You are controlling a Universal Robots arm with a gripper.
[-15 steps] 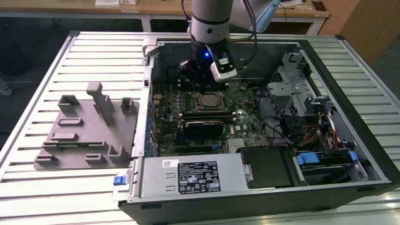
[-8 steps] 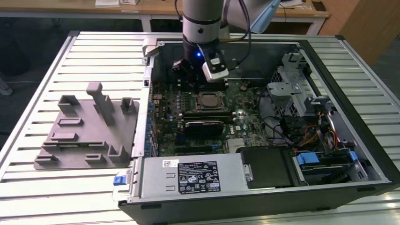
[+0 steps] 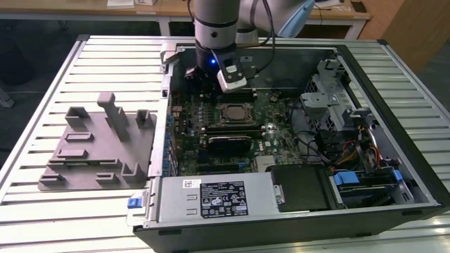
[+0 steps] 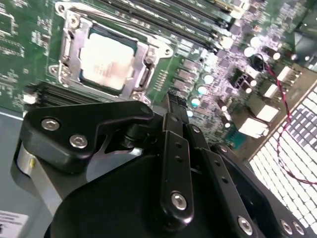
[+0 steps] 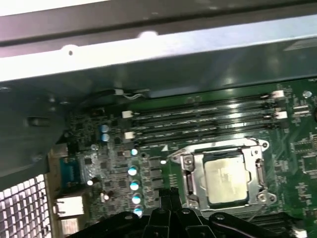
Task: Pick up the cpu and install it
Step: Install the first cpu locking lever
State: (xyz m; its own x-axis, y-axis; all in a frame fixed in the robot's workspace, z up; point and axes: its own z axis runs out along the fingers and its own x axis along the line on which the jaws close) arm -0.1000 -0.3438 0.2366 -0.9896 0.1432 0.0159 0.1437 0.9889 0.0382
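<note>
The cpu [image 3: 233, 113] lies flat in the metal socket frame on the green motherboard inside the open computer case, silver top up. Both wrist views show it seated there [image 4: 106, 59] [image 5: 226, 181]. My gripper [image 3: 203, 84] hangs over the motherboard at the far side of the case, a short way beyond the socket and toward the exterior view's left. Its black fingers [image 4: 172, 106] are pressed together and shut on nothing. They stand apart from the cpu, with the fingertips [image 5: 171, 194] over the board beside the socket.
A grey fixture plate [image 3: 98, 147] with upright posts lies on the slatted table at the exterior view's left. Inside the case are a black heatsink block [image 3: 228, 142], memory slots [image 5: 198, 119], a power supply [image 3: 218, 197] and drive cages with cables [image 3: 351, 153].
</note>
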